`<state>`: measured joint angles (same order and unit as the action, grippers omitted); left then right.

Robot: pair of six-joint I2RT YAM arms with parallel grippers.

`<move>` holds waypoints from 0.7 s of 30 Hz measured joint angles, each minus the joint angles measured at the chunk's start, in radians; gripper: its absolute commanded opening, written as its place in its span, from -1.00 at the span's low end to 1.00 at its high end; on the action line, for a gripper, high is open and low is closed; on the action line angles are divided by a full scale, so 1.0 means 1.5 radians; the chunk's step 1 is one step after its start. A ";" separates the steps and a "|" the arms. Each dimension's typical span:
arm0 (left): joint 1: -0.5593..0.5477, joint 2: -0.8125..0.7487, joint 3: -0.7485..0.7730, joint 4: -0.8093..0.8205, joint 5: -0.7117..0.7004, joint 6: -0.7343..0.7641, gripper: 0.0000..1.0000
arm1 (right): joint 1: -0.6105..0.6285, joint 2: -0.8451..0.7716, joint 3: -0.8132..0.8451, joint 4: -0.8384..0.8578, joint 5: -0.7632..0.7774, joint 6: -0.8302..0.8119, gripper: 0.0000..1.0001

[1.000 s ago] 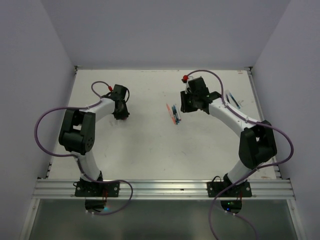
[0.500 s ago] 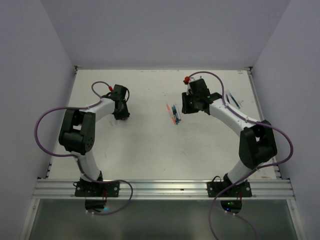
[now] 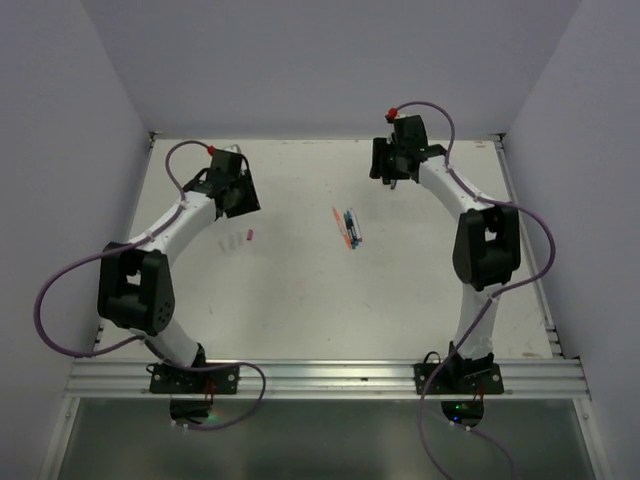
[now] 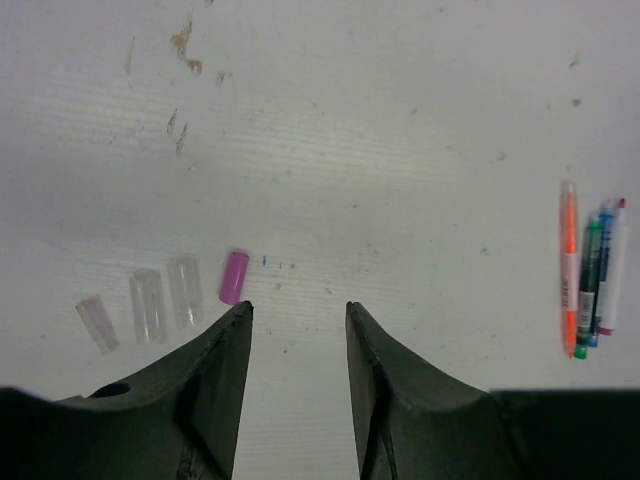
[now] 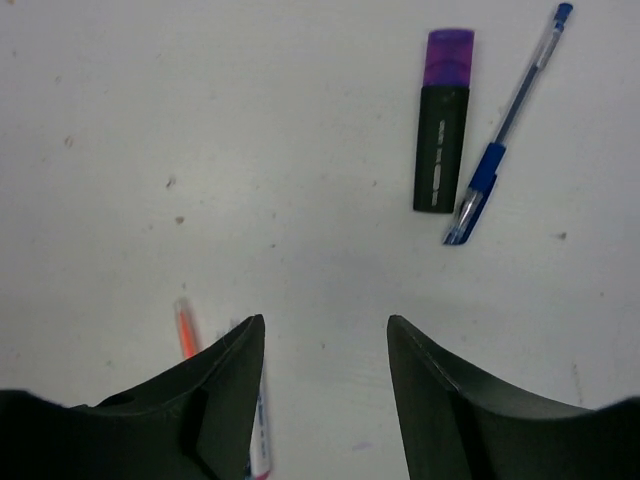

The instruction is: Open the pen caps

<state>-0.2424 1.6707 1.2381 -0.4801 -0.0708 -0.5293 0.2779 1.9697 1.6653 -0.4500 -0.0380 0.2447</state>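
The left arm (image 3: 182,214) and the right arm (image 3: 447,186) have white tubular links joined by black joint housings (image 3: 131,290). A purple cable (image 3: 42,305) loops along each arm and ends in a red connector (image 3: 212,150) at the wrist. Each arm has black base plates (image 3: 195,378). The left fingers (image 4: 215,380) and the right fingers (image 5: 450,400) are matte black wedges with bevelled inner faces.

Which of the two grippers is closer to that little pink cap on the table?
Left. The left gripper hangs just beside the pink cap; the right gripper is far across the table.
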 measured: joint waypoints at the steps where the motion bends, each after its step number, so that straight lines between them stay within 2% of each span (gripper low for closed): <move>1: 0.000 -0.016 0.000 0.001 0.003 0.000 -0.08 | -0.007 0.031 0.027 0.001 0.002 -0.004 0.15; 5: 0.000 -0.072 -0.003 0.006 0.015 0.000 -0.02 | -0.022 0.142 0.128 0.002 0.017 -0.025 0.29; 12: 0.000 -0.121 -0.054 0.059 0.076 0.000 0.07 | -0.023 0.298 0.279 -0.005 0.045 -0.067 0.36; 16: 0.000 -0.144 -0.105 0.091 0.103 0.000 0.10 | -0.023 0.325 0.307 -0.003 0.058 -0.084 0.36; 21: -0.001 -0.151 -0.116 0.123 0.125 0.000 0.10 | -0.024 0.331 0.308 0.002 0.073 -0.097 0.36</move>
<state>-0.2436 1.4437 1.0645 -0.2962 0.1162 -0.5297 0.2417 2.4657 2.1277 -0.4465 0.0723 0.0994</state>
